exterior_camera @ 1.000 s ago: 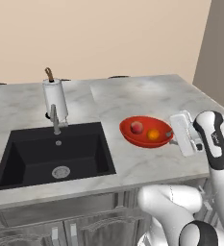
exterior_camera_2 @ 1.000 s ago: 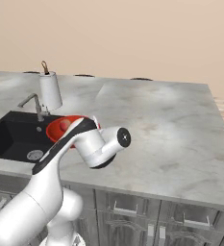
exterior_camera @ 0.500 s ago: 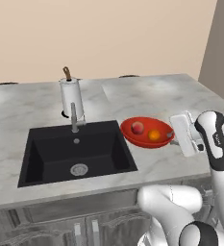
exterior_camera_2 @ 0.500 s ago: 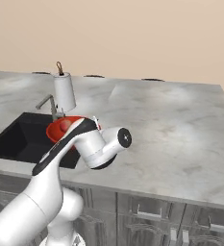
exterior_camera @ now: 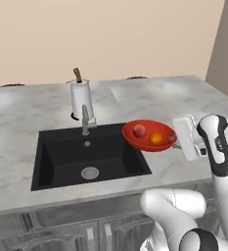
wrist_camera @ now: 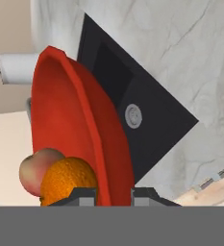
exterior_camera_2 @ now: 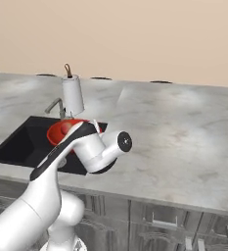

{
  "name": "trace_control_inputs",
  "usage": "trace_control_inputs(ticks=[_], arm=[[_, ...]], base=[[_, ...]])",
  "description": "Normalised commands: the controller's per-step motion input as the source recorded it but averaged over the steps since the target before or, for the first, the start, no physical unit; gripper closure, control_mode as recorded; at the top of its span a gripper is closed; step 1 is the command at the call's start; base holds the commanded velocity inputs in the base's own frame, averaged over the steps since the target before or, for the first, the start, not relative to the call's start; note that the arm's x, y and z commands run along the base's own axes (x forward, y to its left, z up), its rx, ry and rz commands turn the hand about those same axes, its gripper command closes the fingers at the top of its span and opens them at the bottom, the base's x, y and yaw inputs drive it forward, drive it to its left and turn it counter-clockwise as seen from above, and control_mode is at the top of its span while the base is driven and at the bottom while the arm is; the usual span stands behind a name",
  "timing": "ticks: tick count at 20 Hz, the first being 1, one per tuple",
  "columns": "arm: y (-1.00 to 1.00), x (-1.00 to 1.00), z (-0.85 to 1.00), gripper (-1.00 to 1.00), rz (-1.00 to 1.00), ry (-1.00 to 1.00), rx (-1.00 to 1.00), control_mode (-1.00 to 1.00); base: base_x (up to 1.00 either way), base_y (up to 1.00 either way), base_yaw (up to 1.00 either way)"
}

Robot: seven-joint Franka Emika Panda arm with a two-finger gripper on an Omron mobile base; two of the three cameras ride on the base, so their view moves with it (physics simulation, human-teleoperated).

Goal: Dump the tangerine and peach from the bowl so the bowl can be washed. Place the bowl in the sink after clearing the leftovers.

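Gripper (exterior_camera: 173, 139) at centre right of the left base frame, clamped on the right rim of the bowl (exterior_camera: 148, 136). In the hand view its two dark tips stand at the bottom edge, one either side of the red rim; jaws nearly together on the thin wall.

Bowl is carried clear of the marble, overhanging the right edge of the sink (exterior_camera: 88, 156), middle of the frame. It looks roughly level.

Peach (exterior_camera: 139, 130) and tangerine (exterior_camera: 156, 138) both lie inside the bowl, side by side, tangerine nearer the gripper. In the hand view they sit touching at lower left, against the bowl's inner face.

Paper towel roll (exterior_camera: 79, 97) stands behind the faucet (exterior_camera: 85, 119), upper left of the bowl.

Step in hand, as I judge it: dump the fruit before the bowl goes in the basin.

Doing it well:
- Keep the clamp firm; a rim grip on a glossy wall could slip as the wrist rolls.
- Pick a landing spot for the fruit; where the leftovers should go I cannot tell.
- Tip slowly, far rim down, so both fruits roll away from the fingers.
- Round fruit will roll on marble; tip low.
- Stay clear of the faucet.
- Lower the bowl in only once it is empty.
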Motion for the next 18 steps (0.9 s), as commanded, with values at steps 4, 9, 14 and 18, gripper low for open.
trace_control_inputs(ticks=[4,9,14,18], arm=[[0.00,0.00,0.00,1.00,0.00,0.00,0.00,1.00],[0.00,0.00,0.00,1.00,0.00,0.00,0.00,1.00],[0.03,0.15,-0.04,1.00,0.00,0.00,-0.07,-1.00],[0.14,0.34,-0.30,1.00,0.00,0.05,-0.19,-1.00]], base=[[0.44,0.09,0.00],[0.36,0.12,0.00],[0.11,0.04,0.00],[0.00,0.00,0.00]])
